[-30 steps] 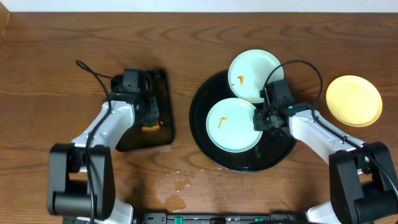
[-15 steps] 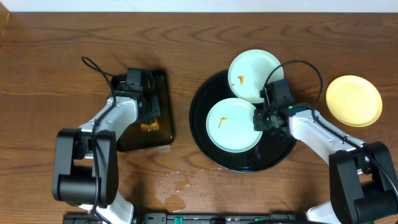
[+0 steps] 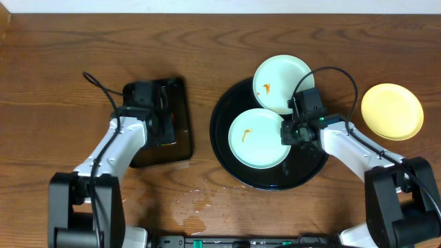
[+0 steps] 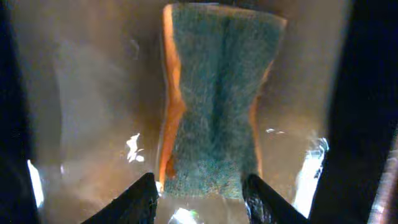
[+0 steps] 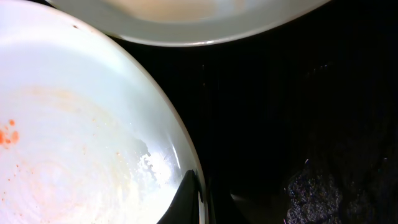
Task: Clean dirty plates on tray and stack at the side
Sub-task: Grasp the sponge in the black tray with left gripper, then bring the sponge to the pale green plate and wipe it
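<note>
Left gripper (image 4: 202, 198) now shifted down rectangular black tray (image 3: 180, 148), hiding sponge (image 4: 217, 93) whose orange edge showed from above a moment ago; jaws spread, tips flanking sponge's near end, so wiping not yet begun. Right gripper (image 5: 211, 202) unmoved, pinching rim of front mint plate (image 3: 255, 141) on round tray (image 3: 303, 176). Rear mint plate (image 3: 275, 79), also smeared, crowds it; yellow plate (image 3: 393, 110) aside; water puddle (image 3: 196, 203) on table
</note>
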Controlling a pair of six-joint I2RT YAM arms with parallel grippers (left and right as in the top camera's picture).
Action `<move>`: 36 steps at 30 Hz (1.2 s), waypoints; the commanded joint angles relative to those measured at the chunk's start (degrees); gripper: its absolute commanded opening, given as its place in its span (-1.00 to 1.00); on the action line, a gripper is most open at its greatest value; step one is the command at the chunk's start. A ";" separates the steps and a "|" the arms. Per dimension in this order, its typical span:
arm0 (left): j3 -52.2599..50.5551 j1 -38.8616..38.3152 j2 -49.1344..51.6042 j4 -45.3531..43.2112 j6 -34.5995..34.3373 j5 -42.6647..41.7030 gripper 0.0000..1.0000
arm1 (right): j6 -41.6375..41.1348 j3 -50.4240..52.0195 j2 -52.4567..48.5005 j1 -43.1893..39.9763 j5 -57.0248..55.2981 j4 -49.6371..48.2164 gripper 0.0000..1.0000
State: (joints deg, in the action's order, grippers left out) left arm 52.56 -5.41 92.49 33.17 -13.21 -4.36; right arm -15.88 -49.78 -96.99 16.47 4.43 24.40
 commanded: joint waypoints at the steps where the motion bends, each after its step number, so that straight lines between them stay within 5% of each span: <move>1: -3.74 -0.94 2.86 -4.04 0.28 -0.57 -0.16 | 0.70 1.49 -1.18 -0.63 -5.44 1.29 -0.98; 6: -4.52 -1.05 3.72 -6.75 0.28 -0.55 -0.84 | 0.72 1.49 -1.18 -0.63 -5.44 1.33 -0.98; 22: 9.57 -2.36 -9.03 9.68 0.52 -0.13 -0.85 | 0.70 1.49 -1.18 -0.63 -5.44 1.29 -0.98; 36: 9.92 -23.98 -5.66 -3.10 -9.62 -10.01 -0.85 | 0.68 1.49 -1.18 -0.63 -5.44 1.33 -0.98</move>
State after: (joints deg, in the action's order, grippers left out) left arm 61.67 -24.51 83.57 32.32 -18.87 -12.64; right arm -15.88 -49.80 -96.99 16.47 4.43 24.45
